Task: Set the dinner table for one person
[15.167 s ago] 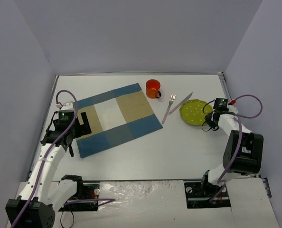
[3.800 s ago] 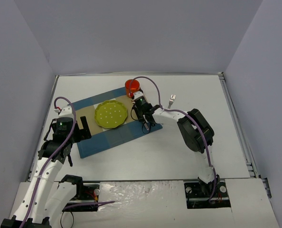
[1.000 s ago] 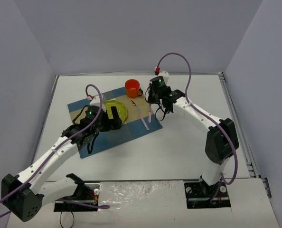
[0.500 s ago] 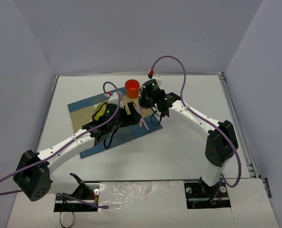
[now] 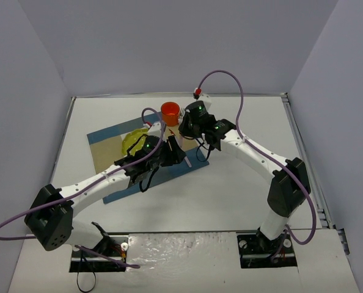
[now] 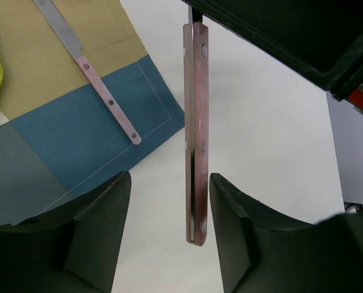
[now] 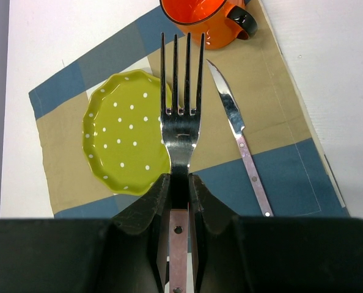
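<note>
My right gripper (image 7: 179, 180) is shut on a fork (image 7: 181, 113), pinching its neck, and holds it in the air above the checked placemat (image 7: 279, 104). The fork's pinkish handle (image 6: 195, 152) hangs between the fingers of my left gripper (image 6: 169, 180), which stands open with a gap on each side of the handle. Both grippers meet over the placemat's right end on the white dinner table (image 5: 242, 183). On the mat lie a green dotted plate (image 7: 123, 137) and a knife (image 7: 239, 143), with an orange mug (image 7: 203, 21) at the mat's far edge.
In the top view the left arm (image 5: 102, 180) stretches across the placemat (image 5: 108, 137) and hides part of the plate (image 5: 132, 140). The mug (image 5: 170, 113) stands just behind the two grippers. Grey walls enclose the table on three sides.
My left arm has swung right, away from the plate, up to the right gripper. Its jaws have narrowed around the fork handle. The right gripper has shifted slightly left with the fork.
</note>
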`<act>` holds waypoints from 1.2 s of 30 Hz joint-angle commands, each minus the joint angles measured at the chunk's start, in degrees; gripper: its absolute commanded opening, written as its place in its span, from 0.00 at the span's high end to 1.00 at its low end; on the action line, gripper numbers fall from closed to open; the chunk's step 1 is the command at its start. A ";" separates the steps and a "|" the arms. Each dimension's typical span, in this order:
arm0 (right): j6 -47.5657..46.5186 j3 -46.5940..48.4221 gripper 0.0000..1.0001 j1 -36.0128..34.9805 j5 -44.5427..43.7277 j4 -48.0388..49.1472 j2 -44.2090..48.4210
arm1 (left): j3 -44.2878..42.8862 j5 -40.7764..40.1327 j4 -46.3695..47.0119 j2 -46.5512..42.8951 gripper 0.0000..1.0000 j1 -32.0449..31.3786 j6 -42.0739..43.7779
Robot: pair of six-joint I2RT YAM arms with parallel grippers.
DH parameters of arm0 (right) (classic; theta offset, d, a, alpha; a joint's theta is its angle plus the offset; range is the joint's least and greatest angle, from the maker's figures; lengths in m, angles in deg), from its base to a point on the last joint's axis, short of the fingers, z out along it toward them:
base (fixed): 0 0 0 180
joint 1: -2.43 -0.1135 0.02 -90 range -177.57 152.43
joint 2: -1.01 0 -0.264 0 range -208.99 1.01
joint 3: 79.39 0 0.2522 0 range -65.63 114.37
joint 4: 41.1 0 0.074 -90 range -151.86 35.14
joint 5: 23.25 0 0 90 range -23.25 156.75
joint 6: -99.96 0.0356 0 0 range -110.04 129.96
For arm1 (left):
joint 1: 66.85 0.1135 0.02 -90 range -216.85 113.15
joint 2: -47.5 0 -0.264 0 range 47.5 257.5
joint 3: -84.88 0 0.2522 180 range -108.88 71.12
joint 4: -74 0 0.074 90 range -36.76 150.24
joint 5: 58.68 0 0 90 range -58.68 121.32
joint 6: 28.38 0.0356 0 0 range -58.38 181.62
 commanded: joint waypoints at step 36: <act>1.36 -3.12 0.71 -0.59 0.63 5.12 5.49 | 3.03 0.79 7.80 -4.42 1.00 -0.48 -3.93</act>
